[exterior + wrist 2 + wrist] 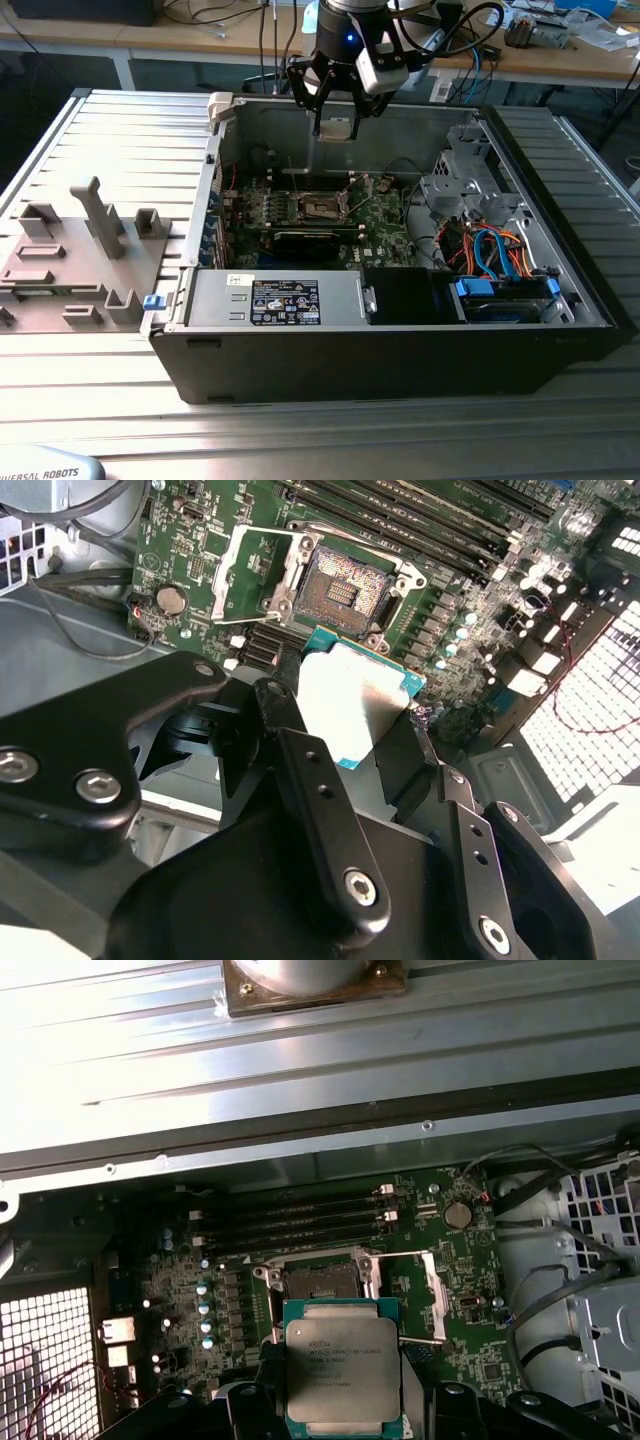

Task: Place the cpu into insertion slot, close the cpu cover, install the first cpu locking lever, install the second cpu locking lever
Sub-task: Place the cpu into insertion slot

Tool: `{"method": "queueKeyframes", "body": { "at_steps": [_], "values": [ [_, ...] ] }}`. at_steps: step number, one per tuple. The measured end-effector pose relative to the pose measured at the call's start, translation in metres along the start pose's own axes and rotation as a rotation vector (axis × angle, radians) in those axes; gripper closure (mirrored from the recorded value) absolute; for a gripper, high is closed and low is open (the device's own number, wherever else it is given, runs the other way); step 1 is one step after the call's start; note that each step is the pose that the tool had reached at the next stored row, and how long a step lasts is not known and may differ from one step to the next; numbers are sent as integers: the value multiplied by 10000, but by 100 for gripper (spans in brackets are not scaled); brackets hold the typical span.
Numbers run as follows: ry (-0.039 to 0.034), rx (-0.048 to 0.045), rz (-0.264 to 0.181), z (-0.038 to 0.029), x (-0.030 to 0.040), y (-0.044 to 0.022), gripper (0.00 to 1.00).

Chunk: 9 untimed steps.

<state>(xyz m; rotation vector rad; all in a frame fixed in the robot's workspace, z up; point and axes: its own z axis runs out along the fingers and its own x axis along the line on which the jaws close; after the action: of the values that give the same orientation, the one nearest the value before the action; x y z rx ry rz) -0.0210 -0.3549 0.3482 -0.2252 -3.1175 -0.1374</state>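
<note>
The chip (343, 1370) is gripped between the fingers of the hand (335, 132) and held above the socket (320, 1282). The cover (430, 1295) is swung open beside the socket.

The cpu (343, 1375) has a silvery-grey top and a blue-green rim. The pincer (345, 712) is black. The circuit board (385, 215) is green. The insertion slot (320, 1282) is black with a silvery border, and the cpu cover (437, 1295) is silvery. The counter (120, 130) is grey with parallel ribs. The computer case (400, 350) is black. The cables (495, 245) are blue and orange.
</note>
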Motion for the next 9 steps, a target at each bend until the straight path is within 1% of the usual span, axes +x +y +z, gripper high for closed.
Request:
{"method": "queueKeyframes", "body": {
  "at_steps": [9],
  "values": [
    [-4, -1, 49, 1, 0, 0, 46]
  ]
}}
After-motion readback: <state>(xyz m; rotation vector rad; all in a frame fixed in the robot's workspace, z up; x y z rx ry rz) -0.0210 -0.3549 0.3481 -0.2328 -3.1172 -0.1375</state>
